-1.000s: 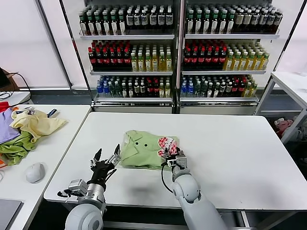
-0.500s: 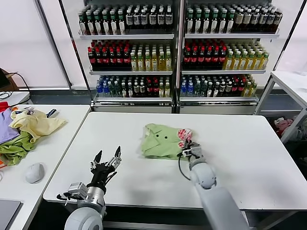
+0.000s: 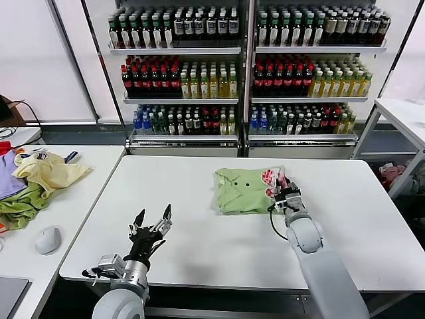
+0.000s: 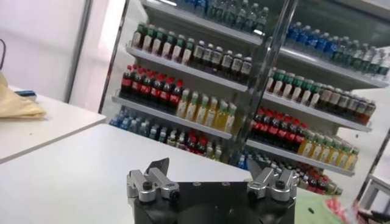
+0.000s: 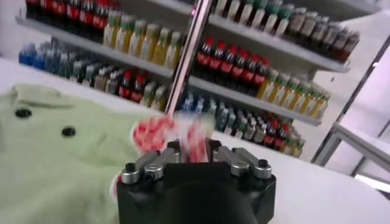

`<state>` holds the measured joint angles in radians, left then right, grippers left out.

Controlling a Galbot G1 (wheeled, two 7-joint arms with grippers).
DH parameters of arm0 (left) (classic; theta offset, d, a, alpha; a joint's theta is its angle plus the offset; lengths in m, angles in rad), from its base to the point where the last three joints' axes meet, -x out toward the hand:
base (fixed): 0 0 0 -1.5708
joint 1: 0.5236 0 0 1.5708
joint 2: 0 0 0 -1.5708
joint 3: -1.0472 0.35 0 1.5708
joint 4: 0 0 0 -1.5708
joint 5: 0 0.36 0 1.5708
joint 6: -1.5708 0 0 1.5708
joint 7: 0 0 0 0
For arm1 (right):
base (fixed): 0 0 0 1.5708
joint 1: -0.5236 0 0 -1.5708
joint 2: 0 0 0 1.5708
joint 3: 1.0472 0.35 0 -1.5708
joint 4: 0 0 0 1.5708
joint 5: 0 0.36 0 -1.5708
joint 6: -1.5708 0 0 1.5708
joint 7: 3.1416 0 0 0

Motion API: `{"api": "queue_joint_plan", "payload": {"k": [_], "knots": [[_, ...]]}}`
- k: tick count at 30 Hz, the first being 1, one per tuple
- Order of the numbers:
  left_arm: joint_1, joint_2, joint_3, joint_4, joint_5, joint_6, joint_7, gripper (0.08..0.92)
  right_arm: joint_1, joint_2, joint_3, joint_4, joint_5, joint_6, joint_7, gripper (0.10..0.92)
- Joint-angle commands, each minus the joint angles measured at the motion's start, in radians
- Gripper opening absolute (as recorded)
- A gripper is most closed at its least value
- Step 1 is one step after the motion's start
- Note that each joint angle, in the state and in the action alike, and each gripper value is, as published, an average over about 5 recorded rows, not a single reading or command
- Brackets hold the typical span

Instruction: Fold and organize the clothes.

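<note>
Dragged rightward and farther back across the worktop, folded polo shirt now sits placed, right gripper fingers pinching its printed edge, left gripper fingers spread idle, suggesting tidying nearly finished.

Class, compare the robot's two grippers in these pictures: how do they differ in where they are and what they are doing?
The left gripper hovers over bare table near the front edge, away from any cloth; the right gripper sits at the folded light green polo shirt, beside its red-and-white print. The left gripper's fingers are spread wide and hold nothing; the right gripper's fingers are close together against the shirt's edge. Both are above the same white table.
</note>
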<state>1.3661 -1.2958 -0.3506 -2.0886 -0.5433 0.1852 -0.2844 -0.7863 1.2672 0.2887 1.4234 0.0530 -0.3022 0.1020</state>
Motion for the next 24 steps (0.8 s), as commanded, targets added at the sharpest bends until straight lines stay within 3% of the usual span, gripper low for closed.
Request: {"api": "queue_joint_plan", "payload": {"k": [1,9,14,24], "knots": [[0.005,0.002,0.010,-0.006,0.070,-0.009,0.015,0.823,-0.238,-0.025,0.142,0.256,0.040,0.180,0.013,0.448],[0.015,0.006,0.013,-0.032,0.124,-0.017,0.029,0.823,-0.494,-0.020,0.267,0.571,0.143,0.165,-0.018,0.673],[0.020,0.010,0.013,-0.046,0.163,-0.026,0.040,0.823,-0.637,-0.018,0.325,0.672,0.160,0.154,-0.049,0.798],[0.022,0.008,0.022,-0.053,0.194,-0.027,0.050,0.823,-0.720,0.016,0.338,0.742,0.146,0.153,-0.062,0.823]]}}
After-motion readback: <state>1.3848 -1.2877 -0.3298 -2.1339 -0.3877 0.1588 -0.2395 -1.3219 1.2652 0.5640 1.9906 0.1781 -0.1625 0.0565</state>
